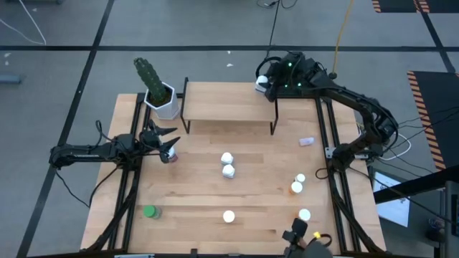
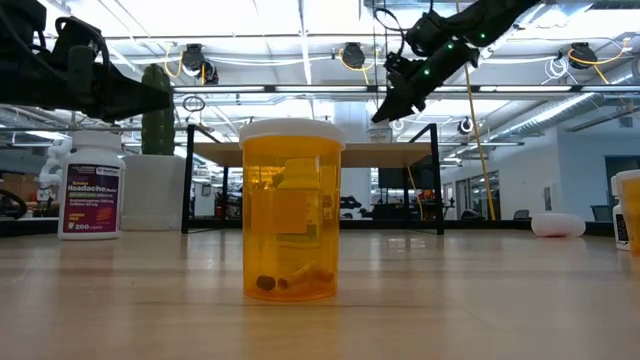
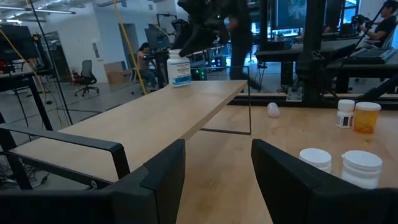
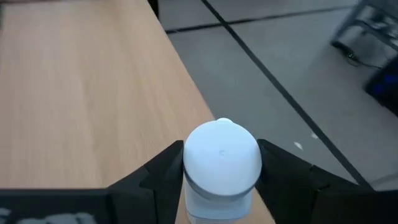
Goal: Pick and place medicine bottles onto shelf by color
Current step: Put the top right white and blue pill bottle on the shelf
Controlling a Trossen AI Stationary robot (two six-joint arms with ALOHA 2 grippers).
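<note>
1. Occlusion hides most of the bottle (image 4: 222, 168) between the right end effector (image 4: 222, 186) fingers; the right wrist view shows its white cap and little of the body below.
2. In the high view, the white bottle sits at the shelf (image 1: 229, 100) top's far right corner, under the right end effector (image 1: 267, 84).
3. The right end effector's fingers sit close on both sides of the bottle; whether they press it cannot be told.
4. The right arm reaches from the desk (image 1: 193, 193) right side, bent over the shelf end.
5. The left end effector (image 1: 166, 143) hovers near the cactus pot (image 1: 165, 104), its fingers (image 3: 163, 177) partly apart and empty, beside a bottle (image 1: 172, 154).
6. Other bottles (image 1: 228, 165) stand scattered on the desk, a green one (image 1: 149, 211) near the front left.
</note>
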